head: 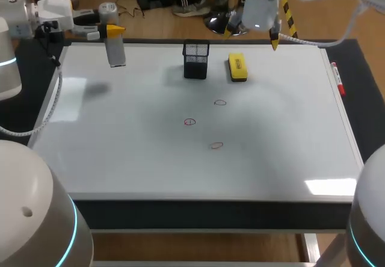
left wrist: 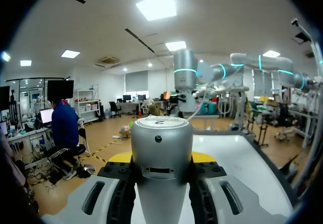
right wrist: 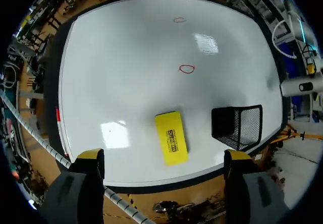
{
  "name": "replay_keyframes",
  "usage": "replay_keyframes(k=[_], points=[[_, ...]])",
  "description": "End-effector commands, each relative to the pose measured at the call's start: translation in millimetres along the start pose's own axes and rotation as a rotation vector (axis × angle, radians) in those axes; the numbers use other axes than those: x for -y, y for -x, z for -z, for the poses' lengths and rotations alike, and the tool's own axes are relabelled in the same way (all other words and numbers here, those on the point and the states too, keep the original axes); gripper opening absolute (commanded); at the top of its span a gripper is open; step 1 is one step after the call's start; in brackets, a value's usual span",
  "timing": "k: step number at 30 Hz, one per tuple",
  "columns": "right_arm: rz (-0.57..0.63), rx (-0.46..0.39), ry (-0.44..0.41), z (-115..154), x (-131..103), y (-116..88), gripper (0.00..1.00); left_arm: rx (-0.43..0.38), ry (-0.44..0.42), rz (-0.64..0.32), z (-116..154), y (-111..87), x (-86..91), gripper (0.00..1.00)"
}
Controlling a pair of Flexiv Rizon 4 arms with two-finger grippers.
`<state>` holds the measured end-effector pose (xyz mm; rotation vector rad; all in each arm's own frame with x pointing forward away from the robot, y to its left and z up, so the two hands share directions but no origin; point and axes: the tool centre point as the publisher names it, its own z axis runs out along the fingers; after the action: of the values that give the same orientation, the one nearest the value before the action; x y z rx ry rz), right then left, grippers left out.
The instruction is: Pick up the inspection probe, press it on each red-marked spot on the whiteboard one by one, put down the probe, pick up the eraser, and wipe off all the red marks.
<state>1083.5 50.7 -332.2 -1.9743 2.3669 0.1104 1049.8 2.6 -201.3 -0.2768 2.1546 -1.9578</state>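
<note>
Grey probe (head: pixel 115 52) upright over whiteboard (head: pixel 283 128) far-left corner; yellow eraser (head: pixel 237 67) flat; three red circles (head: pixel 190 122) mid-board

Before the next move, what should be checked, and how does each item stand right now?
1. Inspection probe gripped: ok, it sits between the left gripper's fingers.
2. Red marks present on the whiteboard: ok, three, none wiped.
3. Probe above a mark: not ok, it hangs over the far left corner, away from them.
4. Right gripper out of the way: ok, open above the far edge, over the eraser.
5. Mesh basket clear of the marks: ok, it stands at the far edge.
6. Marks already pressed: cannot tell.
</note>
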Motion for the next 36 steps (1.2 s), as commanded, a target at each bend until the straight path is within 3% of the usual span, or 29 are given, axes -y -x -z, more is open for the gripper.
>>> replay_keyframes(k=[1, 11, 36], points=[[0.063, 0.018, 0.03, -9, 7, 3, 1.0, 0.001, -0.001, -0.002, 0, -0.5, 0.4, 0.0], [0.194, -0.013, 0.053, -34, 6, 11, 1.0, 0.001, -0.001, -0.002, 0, -0.5, 0.4, 0.0], [0.244, -0.055, 0.077, -82, 2, 12, 1.0, 0.001, -0.001, -0.002, 0, -0.5, 0.4, 0.0]])
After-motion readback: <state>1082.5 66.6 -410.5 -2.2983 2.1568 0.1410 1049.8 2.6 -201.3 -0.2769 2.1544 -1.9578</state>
